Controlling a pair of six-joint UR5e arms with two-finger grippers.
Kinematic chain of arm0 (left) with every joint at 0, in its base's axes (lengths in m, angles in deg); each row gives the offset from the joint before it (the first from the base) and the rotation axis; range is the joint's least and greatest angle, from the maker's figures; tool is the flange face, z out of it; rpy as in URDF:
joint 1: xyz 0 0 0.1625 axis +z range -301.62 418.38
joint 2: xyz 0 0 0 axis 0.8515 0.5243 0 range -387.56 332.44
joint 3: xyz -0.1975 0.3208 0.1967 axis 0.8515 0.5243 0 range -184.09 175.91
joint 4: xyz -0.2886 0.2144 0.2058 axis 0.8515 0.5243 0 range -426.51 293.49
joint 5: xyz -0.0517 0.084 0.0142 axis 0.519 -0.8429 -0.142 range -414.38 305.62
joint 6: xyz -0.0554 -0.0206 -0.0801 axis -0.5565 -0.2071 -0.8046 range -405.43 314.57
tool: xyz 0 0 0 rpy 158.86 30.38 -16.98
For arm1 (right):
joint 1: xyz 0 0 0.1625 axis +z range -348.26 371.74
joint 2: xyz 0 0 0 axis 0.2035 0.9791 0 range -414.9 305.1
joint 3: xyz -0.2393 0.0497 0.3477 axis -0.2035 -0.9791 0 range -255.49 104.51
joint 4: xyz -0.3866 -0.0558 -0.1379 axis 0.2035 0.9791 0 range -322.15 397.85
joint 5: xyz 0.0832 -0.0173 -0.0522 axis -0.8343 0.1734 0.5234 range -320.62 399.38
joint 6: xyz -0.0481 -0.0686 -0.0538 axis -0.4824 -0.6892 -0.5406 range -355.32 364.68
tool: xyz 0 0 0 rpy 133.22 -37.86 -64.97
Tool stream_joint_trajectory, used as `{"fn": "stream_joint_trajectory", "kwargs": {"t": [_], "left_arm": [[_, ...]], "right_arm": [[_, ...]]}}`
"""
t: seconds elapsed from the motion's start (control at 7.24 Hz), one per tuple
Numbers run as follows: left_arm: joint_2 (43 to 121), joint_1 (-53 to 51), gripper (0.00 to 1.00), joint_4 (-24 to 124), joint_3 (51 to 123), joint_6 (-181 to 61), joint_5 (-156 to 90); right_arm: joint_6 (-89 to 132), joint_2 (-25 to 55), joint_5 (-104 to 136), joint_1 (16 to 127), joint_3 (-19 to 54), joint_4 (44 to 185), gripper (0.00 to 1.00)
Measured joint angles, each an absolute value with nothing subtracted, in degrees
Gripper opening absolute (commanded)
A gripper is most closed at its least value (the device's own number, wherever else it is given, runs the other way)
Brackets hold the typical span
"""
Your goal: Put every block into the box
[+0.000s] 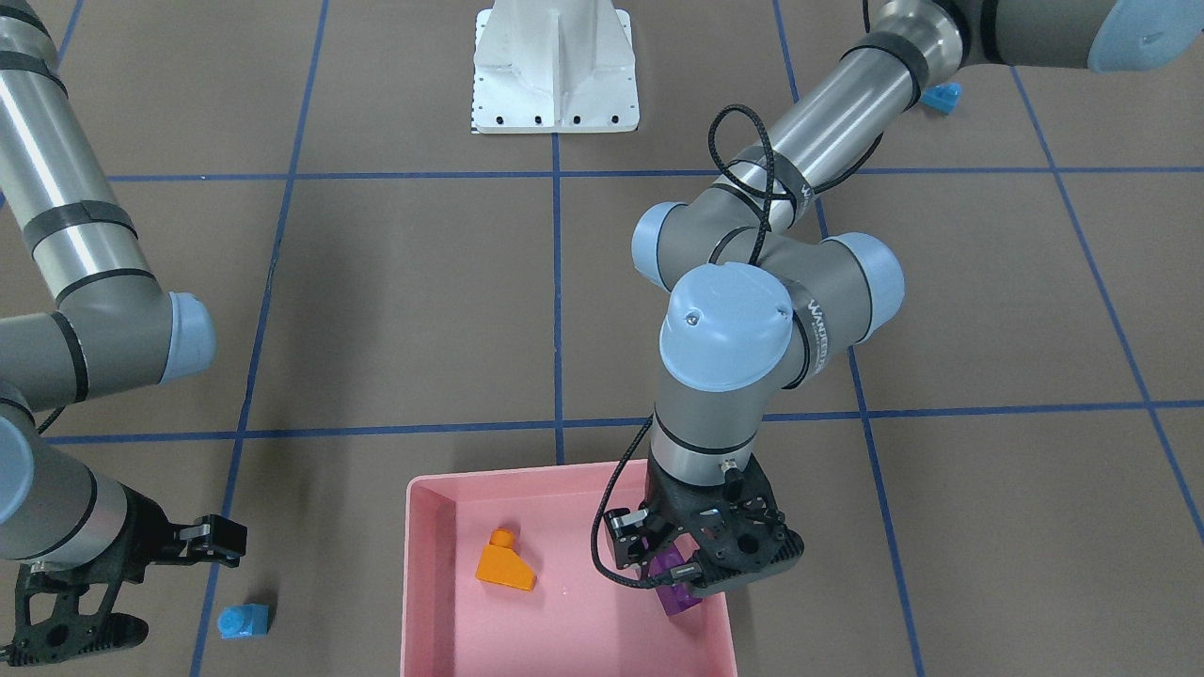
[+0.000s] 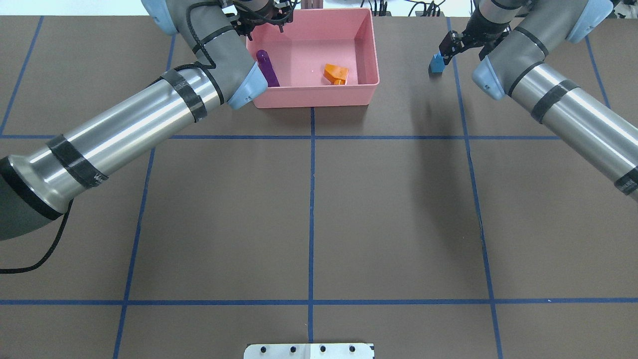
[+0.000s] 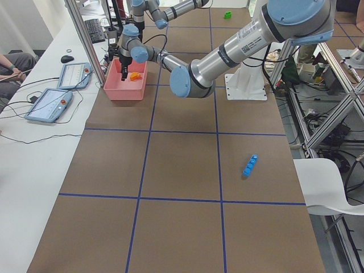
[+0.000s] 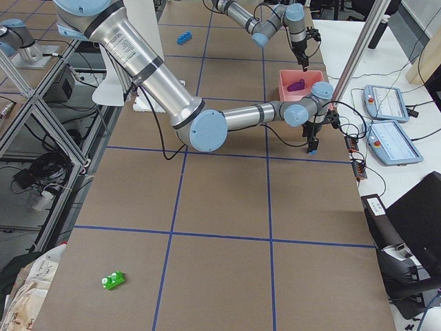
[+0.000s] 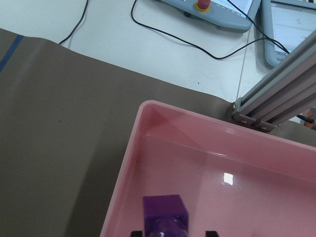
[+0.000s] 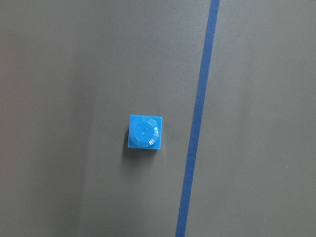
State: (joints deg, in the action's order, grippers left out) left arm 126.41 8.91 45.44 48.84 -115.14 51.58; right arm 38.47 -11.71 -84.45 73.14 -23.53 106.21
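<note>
Release seems done: left hand (image 1: 664,564), well parted, straddles the purple block (image 1: 673,594) by the box's (image 1: 425,583) wall; right hand (image 1: 188,583), wide, hovers over the tiny blue block (image 1: 245,621) for pickup.

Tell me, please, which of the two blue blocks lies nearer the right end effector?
The tiny one-stud blue block, sitting just below the right end effector; the long four-stud blue block lies far off.

My overhead camera looks forward and down from behind the white metal robot base (image 2: 309,350); the front one faces it, steeply. Two distant end cameras look along the brown gridded table (image 3: 182,165). The left wrist camera sits close over the shallow pink plastic tray (image 5: 197,138), which only the right wrist view misses.
</note>
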Motion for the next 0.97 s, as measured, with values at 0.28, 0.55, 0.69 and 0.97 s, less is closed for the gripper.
{"fn": "stream_joint_trajectory", "kwargs": {"t": [0.28, 0.55, 0.69, 0.97], "left_arm": [[120.4, 9.0, 1.0, 45.1, 56.8, -110.7, 58.7], [115.6, 8.9, 1.0, 45.0, 63.3, -109.6, 62.0], [114.9, 8.9, 1.0, 45.0, 64.2, -109.6, 62.4], [114.5, 9.0, 1.0, 45.0, 64.6, -109.7, 62.5]], "right_arm": [[41.1, -15.9, -84.1, 73.0, -31.2, 101.3, 0.97], [42.7, -17.6, -82.2, 71.9, -36.2, 95.9, 0.79], [43.4, -17.9, -80.9, 71.0, -37.2, 94.7, 0.6], [43.9, -18.0, -79.9, 69.8, -37.7, 94.2, 0.28]]}}
